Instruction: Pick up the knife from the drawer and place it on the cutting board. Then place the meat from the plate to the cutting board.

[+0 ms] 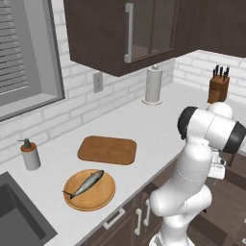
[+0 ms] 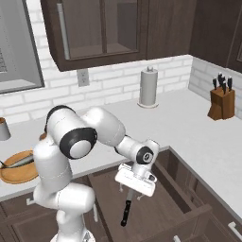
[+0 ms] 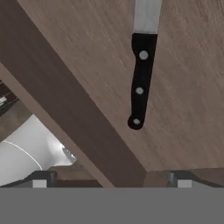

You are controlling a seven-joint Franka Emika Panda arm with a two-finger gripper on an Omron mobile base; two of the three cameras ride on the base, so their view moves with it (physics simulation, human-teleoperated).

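While the fingers (image 3: 112,177) stand wide apart and hold nothing, the knife (image 3: 141,65) lies flat on the floor of the open drawer (image 3: 188,87) just ahead of them, its dark handle nearest. From the right base view the fingers hang above that handle. Far off on the bench (image 1: 144,125), the left base view shows the meat (image 1: 85,184) on the plate (image 1: 103,197), beside the bare cutting board (image 1: 107,150).

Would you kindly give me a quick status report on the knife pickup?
Gripper open, empty, poised over the open drawer. Knife flat on drawer floor, ungrasped. Cutting board bare; fish on plate. Nothing blocking.
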